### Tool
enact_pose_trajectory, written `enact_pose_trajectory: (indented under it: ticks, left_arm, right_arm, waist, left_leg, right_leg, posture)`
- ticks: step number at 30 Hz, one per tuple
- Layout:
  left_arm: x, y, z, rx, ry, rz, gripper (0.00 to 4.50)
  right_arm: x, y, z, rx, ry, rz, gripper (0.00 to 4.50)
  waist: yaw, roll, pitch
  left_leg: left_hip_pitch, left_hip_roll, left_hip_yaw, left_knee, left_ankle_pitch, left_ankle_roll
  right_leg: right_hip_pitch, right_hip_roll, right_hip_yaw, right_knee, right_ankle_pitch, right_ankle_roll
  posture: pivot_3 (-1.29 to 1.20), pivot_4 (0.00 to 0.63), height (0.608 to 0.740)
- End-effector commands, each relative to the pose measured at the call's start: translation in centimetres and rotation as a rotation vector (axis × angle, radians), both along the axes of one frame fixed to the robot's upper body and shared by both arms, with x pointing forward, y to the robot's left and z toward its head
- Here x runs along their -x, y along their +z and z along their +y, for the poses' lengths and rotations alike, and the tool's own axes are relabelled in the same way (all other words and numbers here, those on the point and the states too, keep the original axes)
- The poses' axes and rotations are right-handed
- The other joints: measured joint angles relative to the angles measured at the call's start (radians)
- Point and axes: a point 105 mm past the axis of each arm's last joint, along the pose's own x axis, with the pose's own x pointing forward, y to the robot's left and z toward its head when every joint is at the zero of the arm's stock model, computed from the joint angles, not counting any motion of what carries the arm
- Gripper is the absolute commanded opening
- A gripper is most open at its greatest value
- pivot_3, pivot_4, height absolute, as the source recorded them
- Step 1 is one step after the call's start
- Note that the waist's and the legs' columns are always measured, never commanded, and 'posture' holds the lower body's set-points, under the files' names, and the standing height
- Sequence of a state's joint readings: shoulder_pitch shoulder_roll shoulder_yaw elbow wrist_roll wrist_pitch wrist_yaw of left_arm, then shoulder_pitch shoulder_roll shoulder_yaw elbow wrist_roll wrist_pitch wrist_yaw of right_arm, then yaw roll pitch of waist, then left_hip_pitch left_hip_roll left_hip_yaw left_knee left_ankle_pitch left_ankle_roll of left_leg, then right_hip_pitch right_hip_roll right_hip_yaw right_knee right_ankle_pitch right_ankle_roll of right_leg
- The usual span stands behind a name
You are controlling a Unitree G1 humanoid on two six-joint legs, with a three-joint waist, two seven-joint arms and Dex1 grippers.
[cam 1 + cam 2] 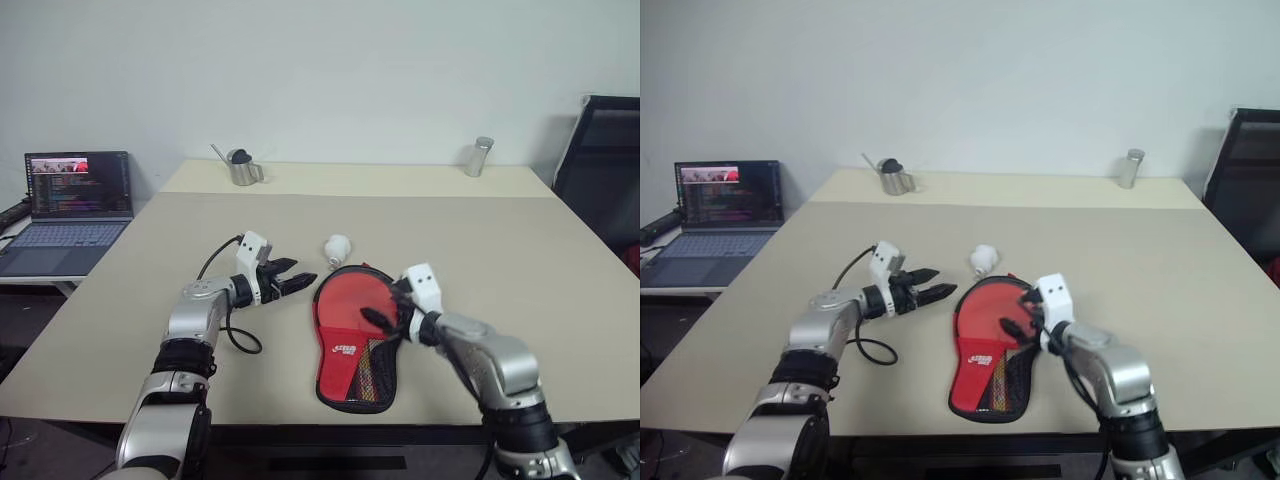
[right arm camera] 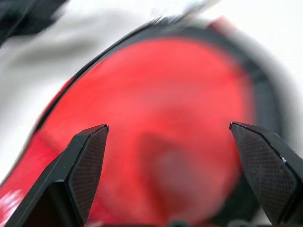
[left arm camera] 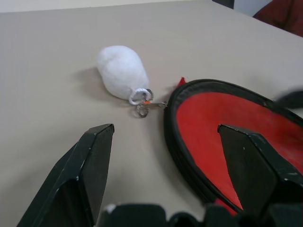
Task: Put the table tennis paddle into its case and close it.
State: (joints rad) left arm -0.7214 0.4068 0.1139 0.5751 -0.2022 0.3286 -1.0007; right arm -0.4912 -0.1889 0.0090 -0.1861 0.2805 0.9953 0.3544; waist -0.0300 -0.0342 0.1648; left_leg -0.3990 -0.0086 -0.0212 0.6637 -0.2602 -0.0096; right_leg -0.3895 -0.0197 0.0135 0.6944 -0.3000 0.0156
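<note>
Red case (image 1: pixel 352 345) flat on desk (image 1: pixel 520 270), white logo illegible, white fluffy zip charm (image 1: pixel 337 245) at top; left gripper (image 1: pixel 298 279) beside it, right gripper (image 1: pixel 385 305) over it, both jaws wide, empty

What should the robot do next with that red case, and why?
Probably bring the left gripper to the white zip pull beside the case and close on it. Both grippers are open and hold nothing; the right gripper hovers over the red case, so it could steady it. Whether the zip is fully shut I cannot tell.
</note>
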Motion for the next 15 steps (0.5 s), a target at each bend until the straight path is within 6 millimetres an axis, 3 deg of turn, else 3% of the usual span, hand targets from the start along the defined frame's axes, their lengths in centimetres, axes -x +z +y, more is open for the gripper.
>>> enact_pose_trajectory:
  ticks: [1,4,8,15]
  left_arm:
    - [1.2,2.5,-1.3,0.018,-0.113,-0.069,3.81]
    - [2.1,2.8,-1.8,0.000,-0.171,-0.076,3.81]
    - [3.5,4.4,-1.9,0.017,-0.266,-0.077,3.81]
    - [4.0,6.2,-1.5,-0.001,-0.312,-0.092,3.81]
  right_arm:
    - [-1.4,3.0,0.4,-0.050,0.050,-0.113,4.50]
    - [-2.8,3.1,0.1,-0.024,0.056,-0.126,4.50]
    - [-4.5,1.3,0.2,0.018,0.090,-0.087,4.50]
    - [-6.6,0.1,0.4,0.037,0.083,-0.089,4.50]
  waist:
    - [-0.003,0.000,0.000]
    - [-0.003,0.001,0.001]
    - [-0.005,0.002,0.001]
    - [-0.004,0.004,0.004]
  left_leg:
    - [0.000,0.000,0.000,-0.001,0.000,0.000]
    - [0.000,0.001,0.000,-0.002,0.000,0.000]
    - [0.000,0.001,0.001,-0.002,0.000,0.000]
    - [-0.001,0.001,0.001,-0.002,0.000,0.000]
  right_leg:
    - [0.000,0.000,0.000,0.000,0.000,0.000]
    - [0.000,0.001,0.000,-0.001,0.000,0.000]
    - [0.000,0.000,0.001,-0.002,0.000,0.000]
    - [0.000,0.000,0.001,-0.004,0.000,-0.001]
  posture:
    - [0.00,0.150,0.740]
    - [0.00,0.150,0.740]
    - [0.00,0.150,0.740]
    - [0.00,0.150,0.740]
